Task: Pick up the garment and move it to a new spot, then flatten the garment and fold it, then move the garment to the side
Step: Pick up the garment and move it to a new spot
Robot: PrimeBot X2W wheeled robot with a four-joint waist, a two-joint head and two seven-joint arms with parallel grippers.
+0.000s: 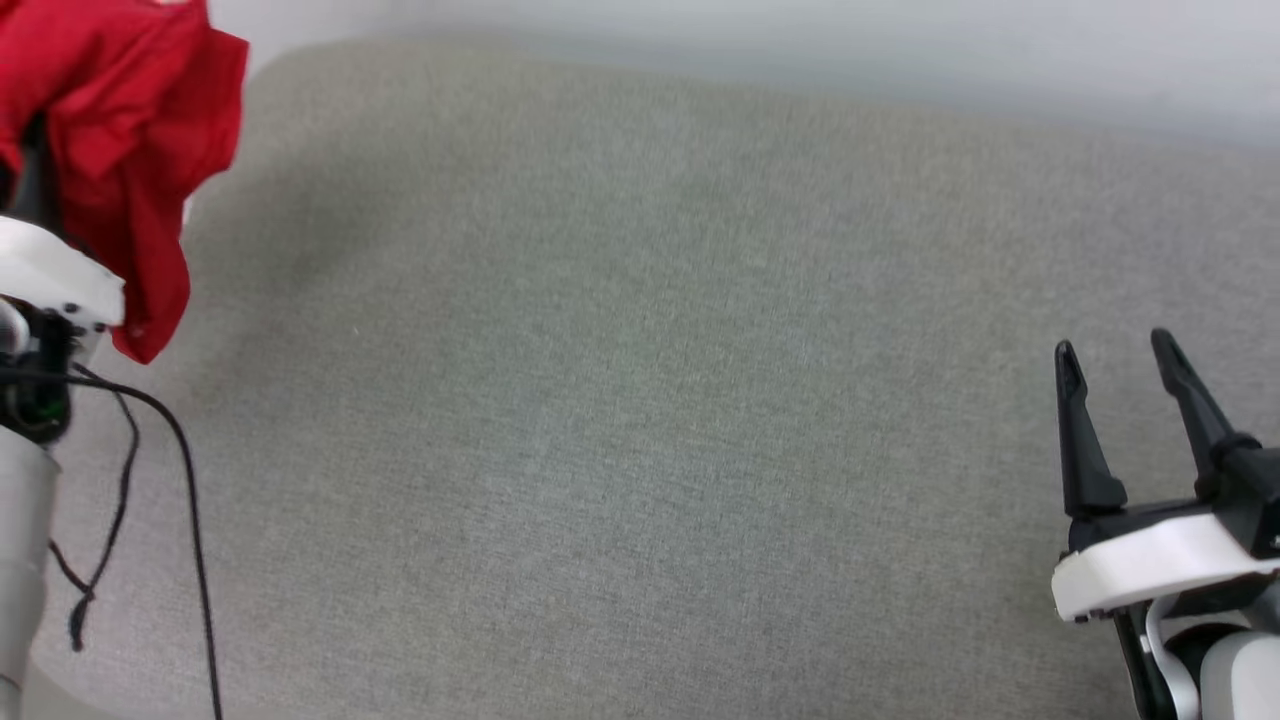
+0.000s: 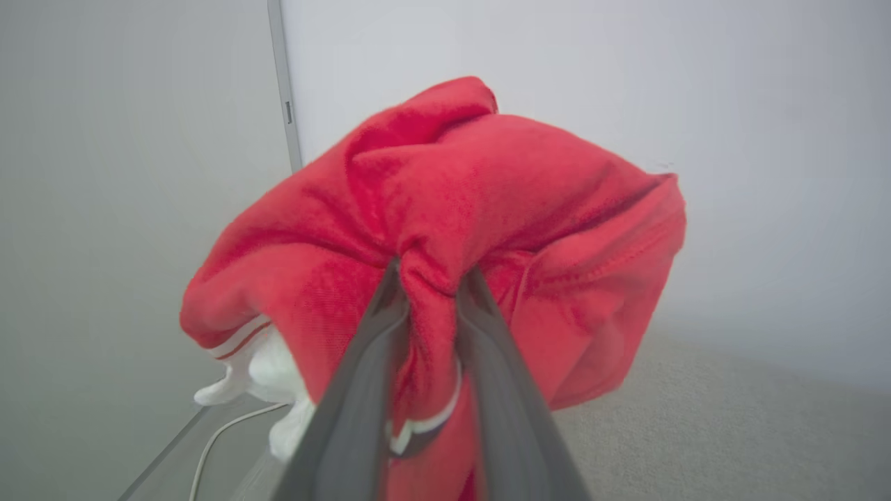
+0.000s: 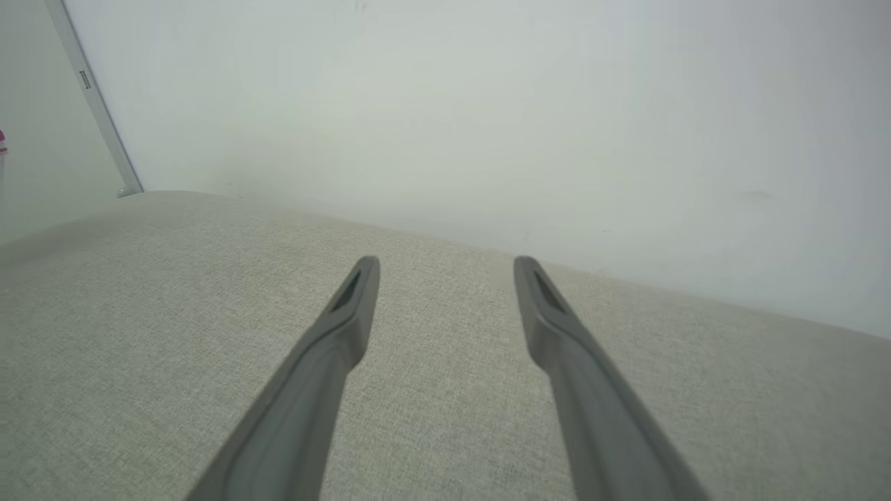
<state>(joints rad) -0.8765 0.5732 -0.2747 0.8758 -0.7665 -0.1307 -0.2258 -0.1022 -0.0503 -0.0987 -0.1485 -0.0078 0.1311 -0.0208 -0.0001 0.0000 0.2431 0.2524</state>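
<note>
Left wrist view showed your left gripper [image 2: 431,273] pinching one fold of the garment [image 2: 501,188]; it could slip. Right gripper [image 1: 1112,345], four o'clock, stood open.

1. The left gripper [image 2: 433,273] has its fingers drawn close, pinching a fold of the garment [image 2: 487,188].
2. The left wrist [image 1: 55,275] is white, at the head view's left edge, with the pale forearm [image 1: 20,540] below it.
3. The right gripper [image 1: 1112,345] is spread wide and holds nothing, fingers pointing up at lower right.
4. The right wrist [image 1: 1150,560] is white, behind its fingers.
</note>
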